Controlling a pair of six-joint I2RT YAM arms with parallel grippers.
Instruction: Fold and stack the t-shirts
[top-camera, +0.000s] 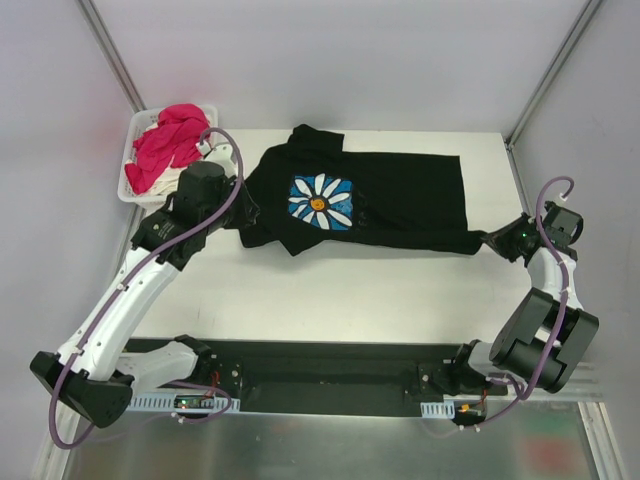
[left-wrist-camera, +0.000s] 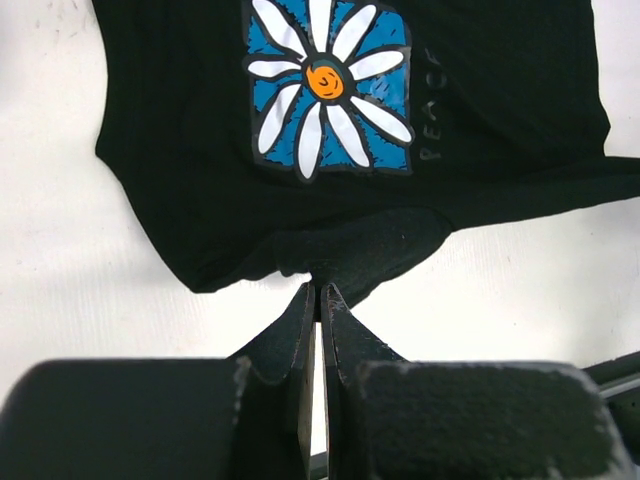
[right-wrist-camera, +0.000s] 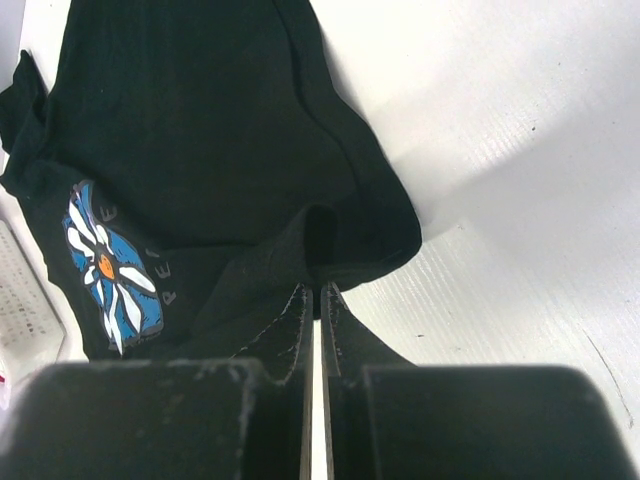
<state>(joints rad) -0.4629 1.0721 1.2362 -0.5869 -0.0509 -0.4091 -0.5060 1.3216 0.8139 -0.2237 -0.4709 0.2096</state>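
1. One black t-shirt (top-camera: 400, 200) lies spread on the table (top-camera: 350, 295), print side up. It carries one daisy print (top-camera: 322, 202), white petals with an orange centre on a blue square.
2. One magenta-pink t-shirt (top-camera: 165, 145) sits bunched in one white basket (top-camera: 128, 186), just beyond the black t-shirt's left end. Pale cloth shows around it, but what it is cannot be told.
3. There are two arms, with one pincer each.
4. The left gripper (left-wrist-camera: 318, 288) is at the black t-shirt's near-left edge, below the daisy print, with its jaws clamped on a raised fold of the black cloth.
5. The right gripper (right-wrist-camera: 320, 288) is at the black t-shirt's near-right corner, with its jaws pinched together on the hem there.
6. The black t-shirt stretches between the two pincers and its near edge is lifted off the table.
7. The table is white and matte. Plain pale walls with slim metal posts stand behind the black t-shirt.
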